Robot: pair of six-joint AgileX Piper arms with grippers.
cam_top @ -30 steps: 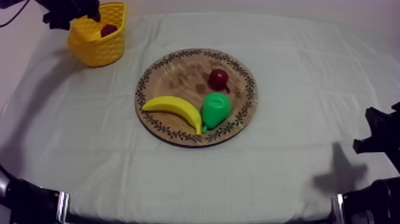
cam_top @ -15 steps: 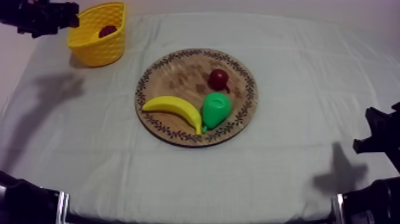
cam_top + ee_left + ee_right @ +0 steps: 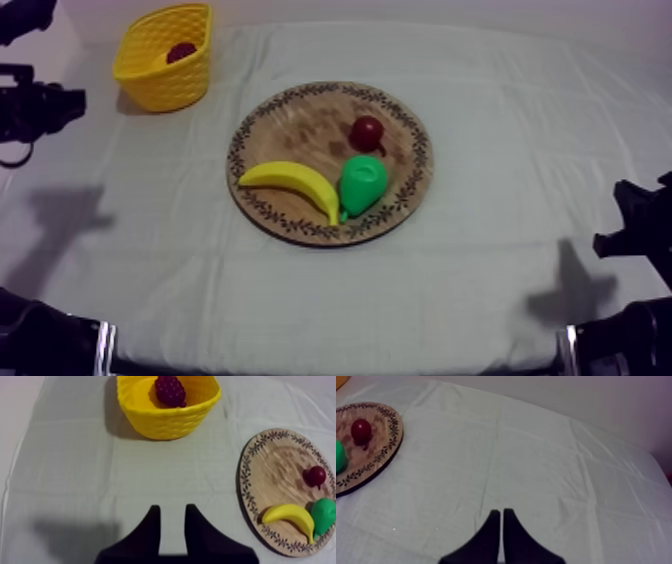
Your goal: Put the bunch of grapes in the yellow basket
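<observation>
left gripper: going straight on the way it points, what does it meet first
Likely the yellow basket, straight ahead of the left gripper across bare cloth; depth is unclear, so it might touch the cloth first.

Yellow basket [image 3: 172, 86]; grapes [image 3: 170, 390] seemingly dark red.

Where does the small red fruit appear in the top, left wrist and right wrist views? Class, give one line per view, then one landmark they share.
Top view: the small red fruit sits on the wooden board, right of its middle, just behind the pear.
Left wrist view: the fruit is on the board, close to the pear.
Right wrist view: the fruit is on the board, close to the pear.
Shared landmark: the green pear.
</observation>
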